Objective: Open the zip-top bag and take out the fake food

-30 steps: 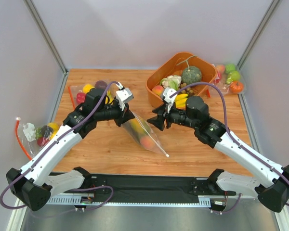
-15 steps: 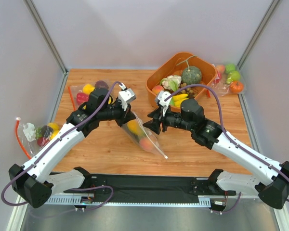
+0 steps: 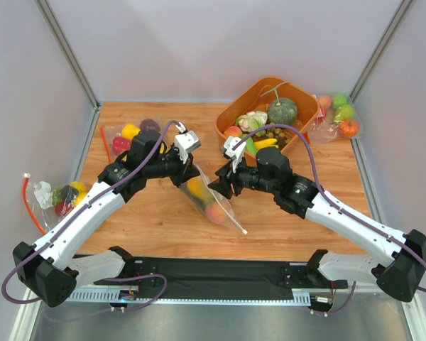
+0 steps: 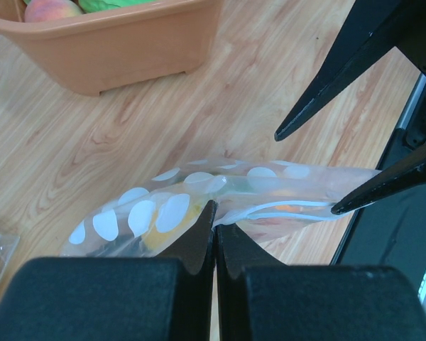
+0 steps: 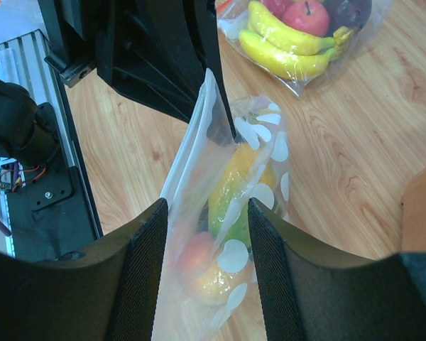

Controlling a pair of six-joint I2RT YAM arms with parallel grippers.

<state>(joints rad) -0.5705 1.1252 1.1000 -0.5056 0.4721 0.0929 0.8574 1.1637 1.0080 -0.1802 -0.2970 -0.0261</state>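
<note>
The left gripper (image 4: 214, 222) is clamping the top edge of the zip-top bag (image 4: 263, 181); the right gripper (image 5: 206, 207), fingers apart, is straddling that edge just beside it; it should be taking only the free lip, with the fake food (image 5: 231, 186) hanging below both.

Left jaws together, right jaws apart.

Likely lab: white-walled booth (image 3: 220, 42), wooden table (image 3: 163, 220).

Even, bright overhead light is seen throughout; soft shadows are cast on the table (image 3: 156, 220); near wrist-view foregrounds are blurred.
</note>
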